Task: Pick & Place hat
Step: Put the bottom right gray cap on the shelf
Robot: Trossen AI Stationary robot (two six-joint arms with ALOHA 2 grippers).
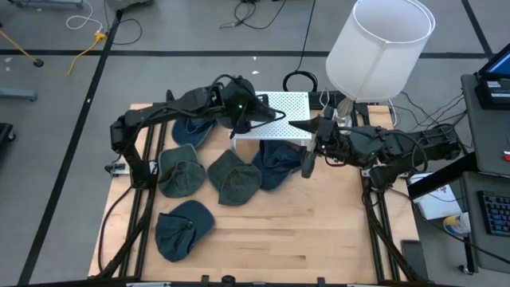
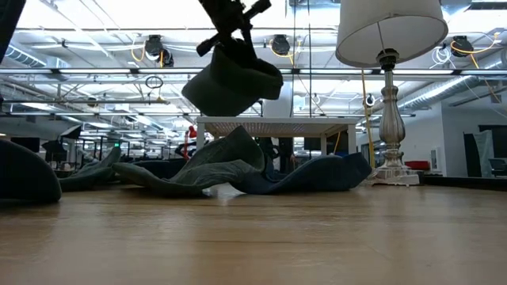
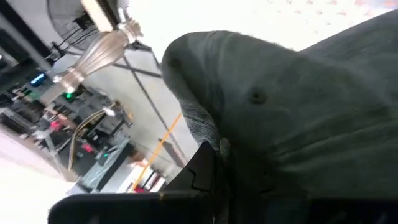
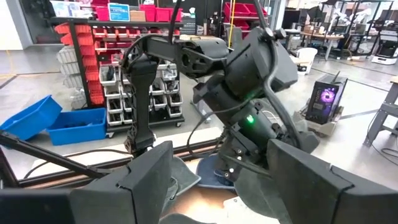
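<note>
Nearest lies a blue-grey cap (image 1: 183, 229) on the wooden table (image 1: 303, 231), with more caps (image 1: 231, 175) piled farther back. The right gripper (image 1: 307, 163), fingers apart, hovers beside that pile. Farthest, the left gripper (image 1: 249, 119) is clamped on a hat (image 2: 234, 83), held in the air over the white perforated stand (image 1: 291, 104).

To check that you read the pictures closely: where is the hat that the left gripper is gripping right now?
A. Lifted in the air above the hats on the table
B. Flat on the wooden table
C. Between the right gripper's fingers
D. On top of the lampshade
A: in the low view the hat hangs from the left gripper, clear above the hats on the table; the right gripper stands open and empty.
</note>
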